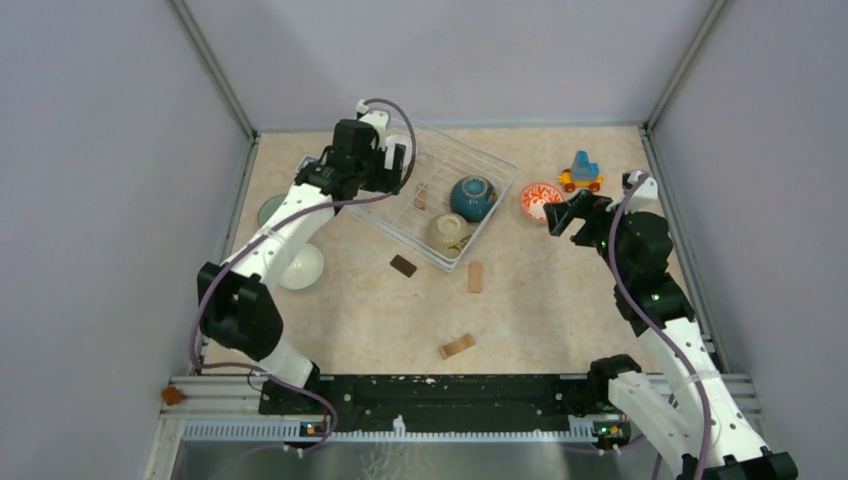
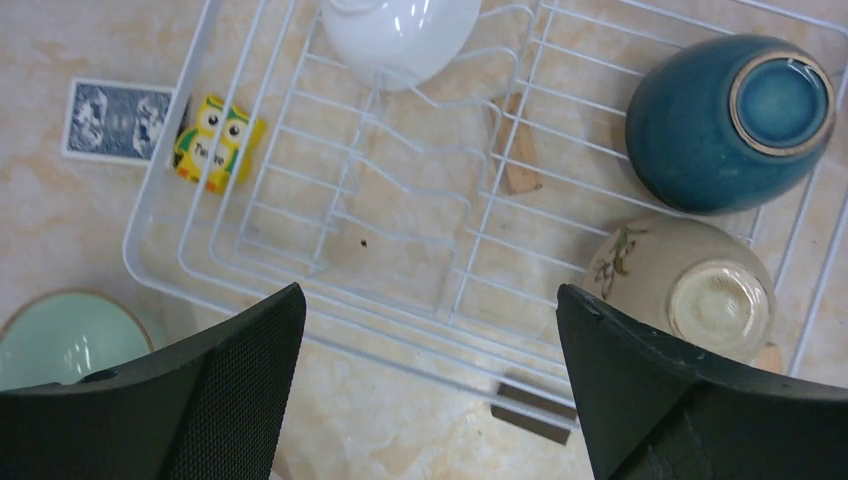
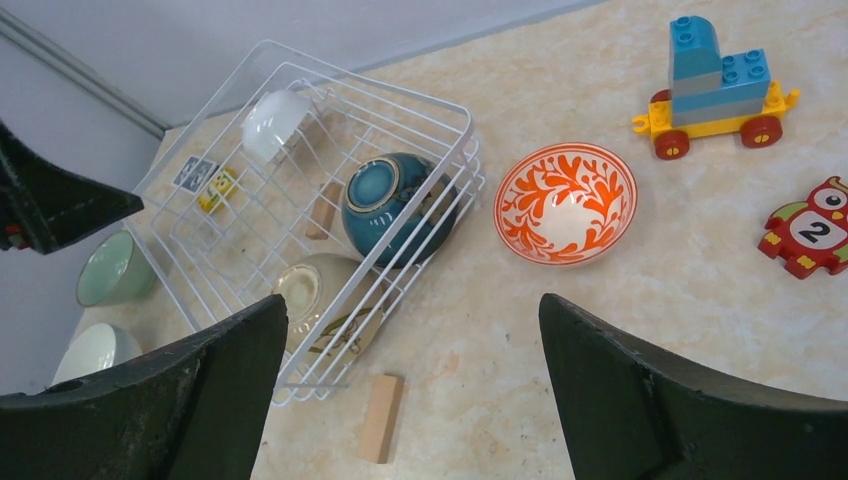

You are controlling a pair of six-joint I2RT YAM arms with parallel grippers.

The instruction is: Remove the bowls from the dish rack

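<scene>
though hidden overhead, a white bowl [image 2: 400, 32] sits in the rack [image 2: 330, 190].

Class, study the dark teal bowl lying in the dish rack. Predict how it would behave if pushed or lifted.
The teal bowl looks glazed and glossy, so probably slippery. It rests upside down on the dish rack wires, so a push may slide it. Likely rigid, breakable ceramic.

A black numeral 2 stands on the red owl piece [image 3: 812, 228] at the right edge; the yellow owl's [image 2: 215, 140] lettering is unreadable.
</scene>
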